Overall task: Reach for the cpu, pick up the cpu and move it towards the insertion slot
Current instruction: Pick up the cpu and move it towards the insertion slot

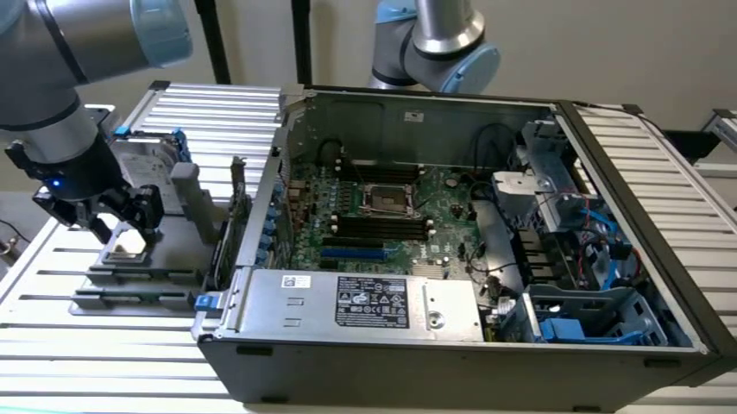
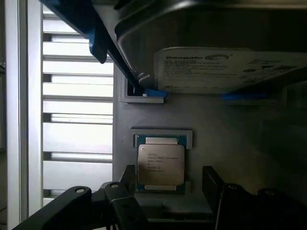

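My end effector [image 1: 124, 231] hangs low over the grey fixture plate [image 1: 138, 289] on the slatted bench [image 1: 103, 371], at about nine o'clock from the open computer case [image 1: 461, 345] in the exterior view. Its two dark fingers [image 2: 128, 178] stand apart, one on each side of the cpu [image 2: 160, 164], and nothing is gripped between them. Whether either finger touches the chip's edge I cannot tell.

The cpu lies flat in a shallow square recess of the plate, silvery top upward with printed lettering, directly beneath my end effector. Just beyond it on the same plate the hard drive [image 2: 216, 69] stands upright in its blue-edged frame, label facing the chip.

The insertion slot [image 1: 388, 198] sits well apart from the cpu, inside the case on the green board, at roughly three o'clock from my end effector in the exterior view. Its silver frame surrounds a dark centre, with the long black memory slots [image 1: 374, 228] just beside it at six o'clock.
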Controlling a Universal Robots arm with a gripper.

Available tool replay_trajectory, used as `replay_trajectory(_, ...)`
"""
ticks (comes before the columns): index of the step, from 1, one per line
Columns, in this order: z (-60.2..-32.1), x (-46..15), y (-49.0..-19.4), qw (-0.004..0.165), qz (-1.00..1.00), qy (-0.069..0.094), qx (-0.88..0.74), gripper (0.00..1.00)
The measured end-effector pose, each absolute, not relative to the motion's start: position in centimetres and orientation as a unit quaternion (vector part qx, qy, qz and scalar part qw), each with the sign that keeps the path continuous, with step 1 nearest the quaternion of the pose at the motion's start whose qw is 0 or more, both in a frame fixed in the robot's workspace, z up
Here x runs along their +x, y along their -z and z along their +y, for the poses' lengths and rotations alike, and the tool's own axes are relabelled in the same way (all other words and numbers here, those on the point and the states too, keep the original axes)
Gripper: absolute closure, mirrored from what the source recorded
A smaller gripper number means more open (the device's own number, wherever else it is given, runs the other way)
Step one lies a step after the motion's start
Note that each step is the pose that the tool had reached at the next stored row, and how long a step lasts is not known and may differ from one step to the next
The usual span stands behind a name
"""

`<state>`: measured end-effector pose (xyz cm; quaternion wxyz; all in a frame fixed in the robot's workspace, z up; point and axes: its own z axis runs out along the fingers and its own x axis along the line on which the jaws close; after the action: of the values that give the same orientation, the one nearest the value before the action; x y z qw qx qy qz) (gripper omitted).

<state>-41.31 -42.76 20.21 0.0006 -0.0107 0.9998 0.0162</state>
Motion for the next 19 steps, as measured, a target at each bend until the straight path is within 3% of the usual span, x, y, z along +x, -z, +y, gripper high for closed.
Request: replay_trajectory(19,-42.57,-41.74,-19.62,0.001,1.000,-0.019,-0.011,0.33)
